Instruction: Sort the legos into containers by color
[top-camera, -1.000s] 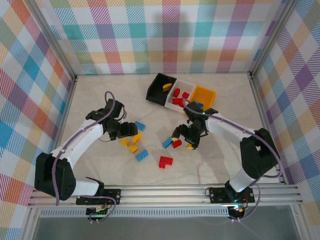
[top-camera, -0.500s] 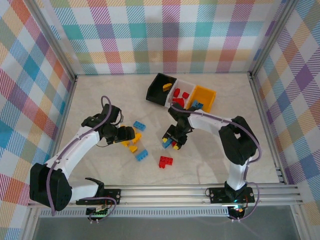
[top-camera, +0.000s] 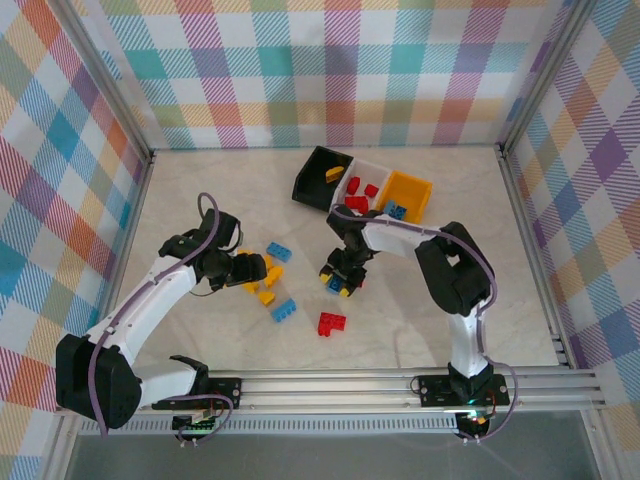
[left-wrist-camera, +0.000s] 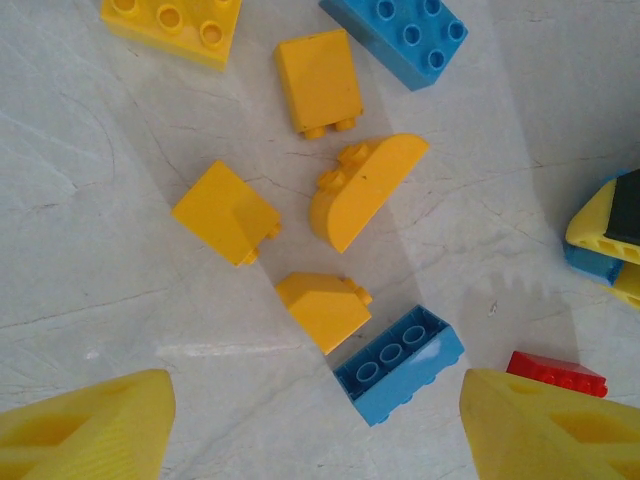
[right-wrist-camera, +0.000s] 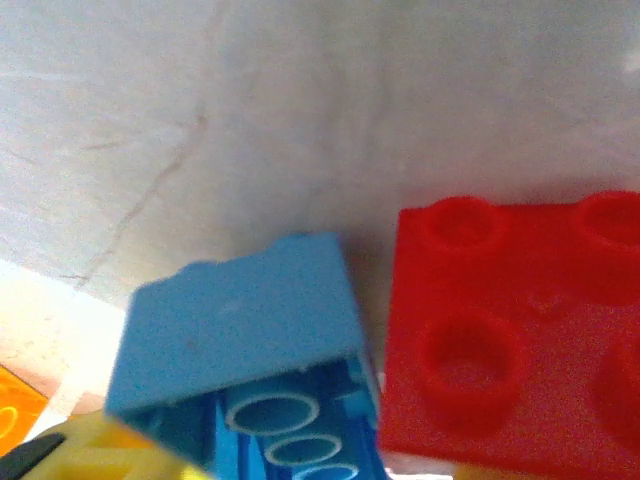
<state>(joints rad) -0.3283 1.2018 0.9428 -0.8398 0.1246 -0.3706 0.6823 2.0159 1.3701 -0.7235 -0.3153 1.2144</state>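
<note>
Left tool (left-wrist-camera: 318, 432), five yellow legos (left-wrist-camera: 365, 190) beneath

Built as two slim arms, left arm (top-camera: 150, 292) and right arm (top-camera: 400, 233): white shells over the long links, black housings at the joints. Wired with a thin purple cable (top-camera: 204, 198) looping outside each shell. Bolted down on black bases (top-camera: 455, 385). Tipped with chunky yellow fingers (left-wrist-camera: 85, 430), finely ridged like printed plastic.
</note>
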